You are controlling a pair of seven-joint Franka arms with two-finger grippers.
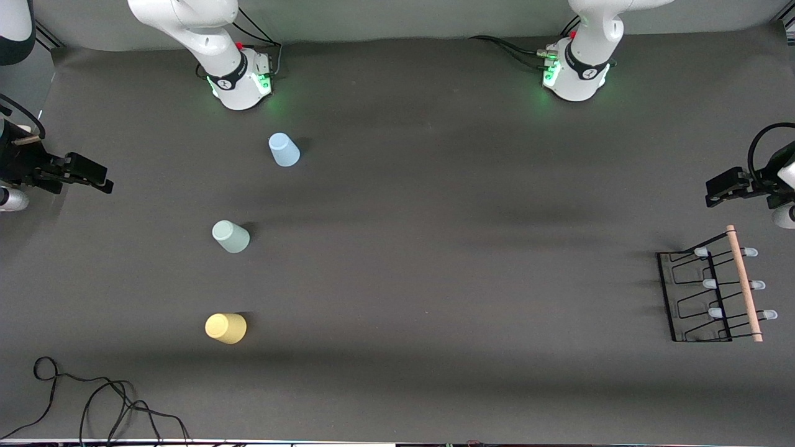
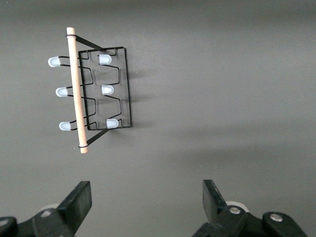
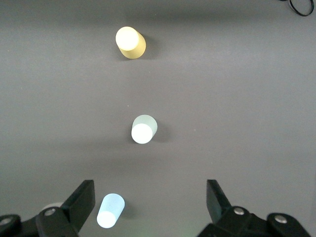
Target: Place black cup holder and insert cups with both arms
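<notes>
The black cup holder [image 1: 695, 292] stands on the table at the left arm's end, with its wooden rod [image 1: 743, 282] and pale-tipped pegs; it also shows in the left wrist view [image 2: 106, 94]. My left gripper [image 1: 714, 192] hangs open and empty in the air beside it [image 2: 147, 197]. Three cups stand upside down in a row toward the right arm's end: light blue [image 1: 284, 150], mint green [image 1: 230, 236] and yellow [image 1: 226, 328], the yellow nearest the front camera. My right gripper [image 1: 102, 180] is open and empty [image 3: 150, 197], high over that end, with the blue [image 3: 110, 210], green [image 3: 143, 129] and yellow [image 3: 130, 42] cups below.
A black cable [image 1: 93, 397] lies looped on the dark table cover near the front edge at the right arm's end. The two arm bases [image 1: 242, 81] [image 1: 577, 74] stand along the edge farthest from the front camera.
</notes>
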